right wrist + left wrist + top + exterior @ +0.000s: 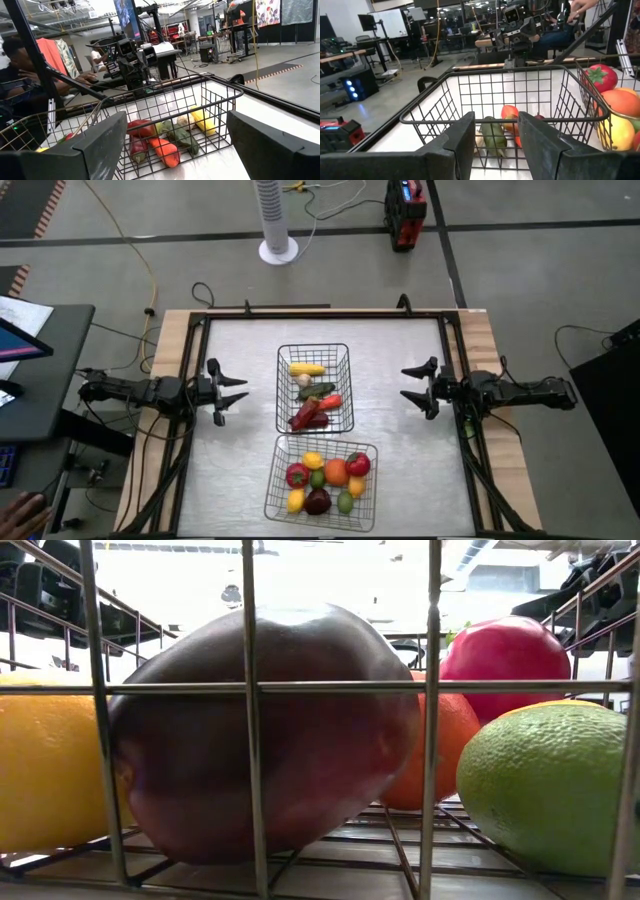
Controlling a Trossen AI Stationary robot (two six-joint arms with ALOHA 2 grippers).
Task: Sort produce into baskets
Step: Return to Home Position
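Two dark wire baskets stand mid-table. The far basket [313,350] holds corn [306,368], white garlic [303,380], a green cucumber [319,391], a carrot [330,402] and red chillies [308,417]. The near basket [321,515] holds round fruits: red [358,464], orange [336,471], yellow [312,460], green [345,501] and a dark purple one [317,501]. My left gripper [238,391] is partly open and empty, left of the far basket. My right gripper [408,387] is open and empty, right of it.
The black frame rails [320,314] run along the table's far and side edges. A white fan [277,220] and a red box [405,213] stand on the floor beyond. A person's hand [22,512] shows at the near left. White table surface lies bare beside each basket.
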